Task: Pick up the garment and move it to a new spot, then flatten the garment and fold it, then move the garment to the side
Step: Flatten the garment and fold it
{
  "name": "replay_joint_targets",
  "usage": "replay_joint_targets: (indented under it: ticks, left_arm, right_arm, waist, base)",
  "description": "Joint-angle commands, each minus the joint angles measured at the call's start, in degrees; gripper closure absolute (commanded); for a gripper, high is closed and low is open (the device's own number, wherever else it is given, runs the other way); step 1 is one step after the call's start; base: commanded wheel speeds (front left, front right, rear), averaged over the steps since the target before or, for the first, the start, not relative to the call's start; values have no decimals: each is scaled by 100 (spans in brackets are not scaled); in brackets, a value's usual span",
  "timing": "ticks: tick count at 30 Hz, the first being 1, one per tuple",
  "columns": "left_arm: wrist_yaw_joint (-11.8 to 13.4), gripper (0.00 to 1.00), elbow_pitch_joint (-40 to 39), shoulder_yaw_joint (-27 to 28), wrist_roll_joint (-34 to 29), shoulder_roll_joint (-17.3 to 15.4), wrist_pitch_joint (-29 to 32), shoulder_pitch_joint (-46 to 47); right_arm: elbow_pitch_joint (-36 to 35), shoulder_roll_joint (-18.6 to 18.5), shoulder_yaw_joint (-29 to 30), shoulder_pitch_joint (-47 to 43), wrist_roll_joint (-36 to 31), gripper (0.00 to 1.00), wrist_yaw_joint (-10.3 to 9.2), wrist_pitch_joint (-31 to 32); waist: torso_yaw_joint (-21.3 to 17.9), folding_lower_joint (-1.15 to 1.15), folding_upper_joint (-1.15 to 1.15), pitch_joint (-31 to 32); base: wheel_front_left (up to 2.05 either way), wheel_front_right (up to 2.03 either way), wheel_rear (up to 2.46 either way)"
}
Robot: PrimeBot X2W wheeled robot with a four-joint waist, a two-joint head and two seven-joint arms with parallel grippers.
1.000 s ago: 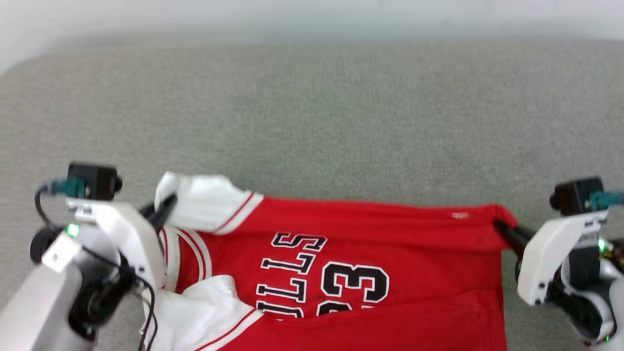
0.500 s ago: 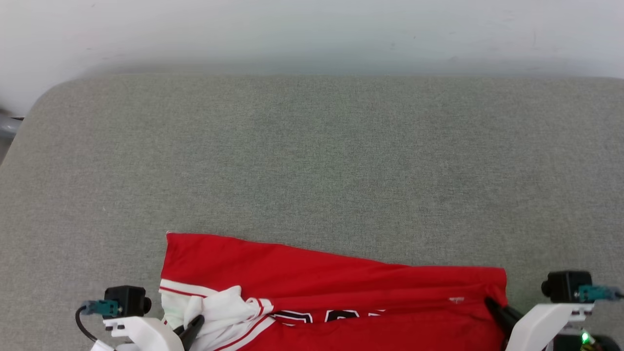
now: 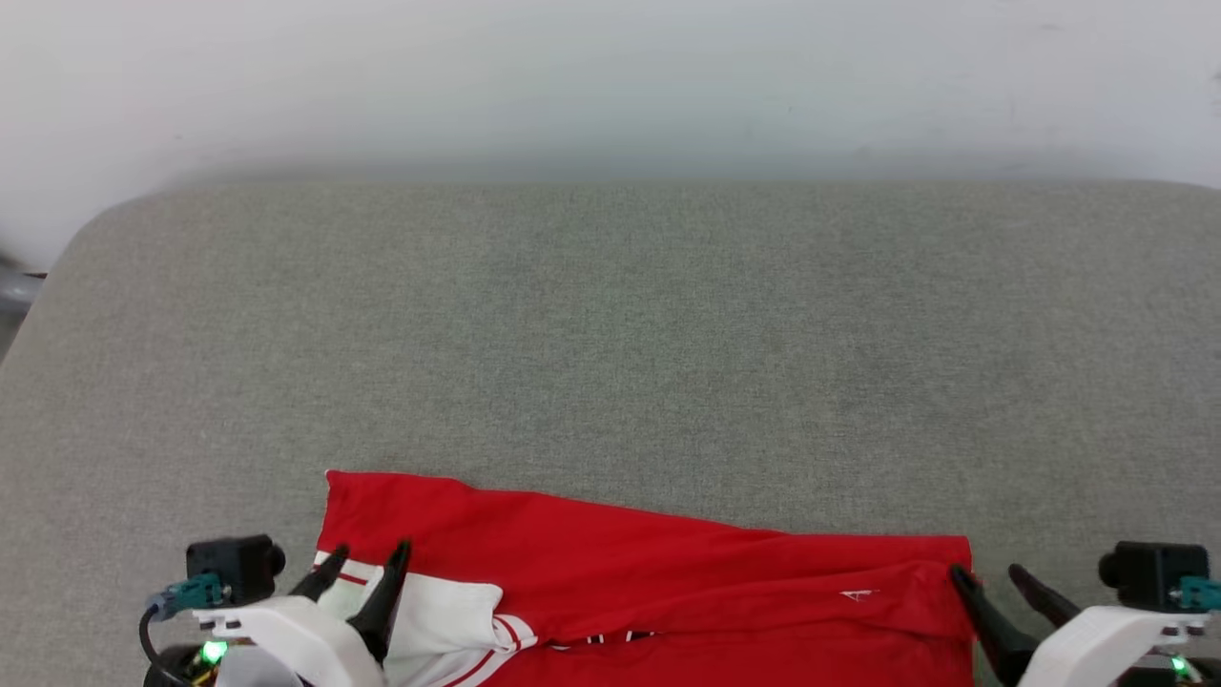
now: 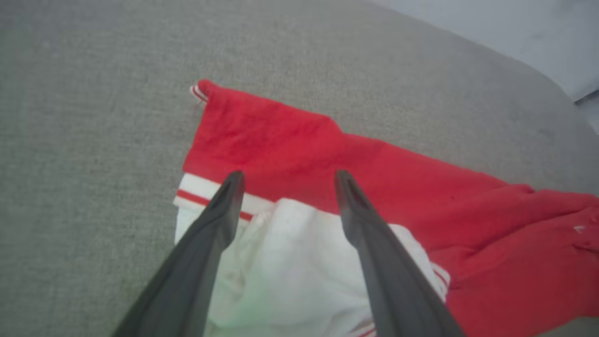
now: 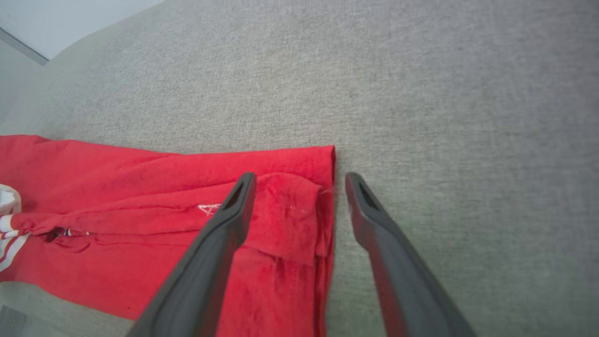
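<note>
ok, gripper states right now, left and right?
Left gripper: jaws open, holding nothing, tips over the white part of the garment.
Right gripper: jaws open, holding nothing, straddling the garment's red corner edge.

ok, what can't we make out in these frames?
- Head view: jersey's near half and most lettering, cut off by the bottom edge.
- Left wrist view: parts of the white sleeve, behind the left gripper.
- Right wrist view: the lettering, tucked inside a fold by the left edge.
- Head view: grey thing at left edge, cropped and blurred.
</note>
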State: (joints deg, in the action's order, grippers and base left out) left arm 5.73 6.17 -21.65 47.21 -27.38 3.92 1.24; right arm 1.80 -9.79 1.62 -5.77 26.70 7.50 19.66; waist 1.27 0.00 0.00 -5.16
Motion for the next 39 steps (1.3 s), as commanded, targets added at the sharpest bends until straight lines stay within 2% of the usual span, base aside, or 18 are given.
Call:
replay_joint_targets:
  ticks: [1, 8, 13, 18, 26, 36, 37, 39]
  left_arm:
    - [40, 0, -112, 11, -137, 5, -169, 70]
    - [313, 0, -411, 216, -708, 173, -1330, 182]
    - [434, 0, -516, 301, -1143, 261, -1790, 272]
    - [512, 0, -818, 557, -1816, 466, -1913, 327]
    - [253, 0, -1147, 1060, -2601, 900, -1914, 124]
    - [-161, 0, -1017, 1303, -2972, 1295, -1915, 119]
    - [-196, 0, -994, 1328, -2995, 1323, -1915, 138]
    - [-275, 0, -926, 1370, -3051, 1374, -1915, 171]
  right_arm:
    - [-142, -75, 68, -132, -1, 0, -3, 153]
    - [-736, -228, 536, -329, -32, 0, -3, 1216]
    - [-908, -192, 673, -437, -69, 0, -3, 1692]
    - [-856, -91, 621, -486, -9, 0, -3, 1967]
    - [-406, 10, 467, -192, 60, 0, -3, 1903]
    - [504, 157, -70, 61, 361, 0, -2, 2076]
    - [566, 198, -129, 74, 411, 40, -1, 2119]
    - [608, 213, -201, 109, 444, 100, 6, 2114]
  waist:
    - [-11, 0, 0, 54]
    - [13, 0, 0, 120]
    - [102, 0, 0, 91]
    - [255, 0, 0, -13]
    - [457, 0, 0, -292]
    - [523, 0, 0, -585]
    - [525, 0, 0, -597]
    - [530, 0, 0, -609]
  base:
    - [0, 0, 0]
    - [0, 0, 0]
    - [0, 0, 0]
    - [0, 0, 0]
    - [0, 0, 0]
    - [0, 0, 0]
    - [0, 0, 0]
    - [0, 0, 0]
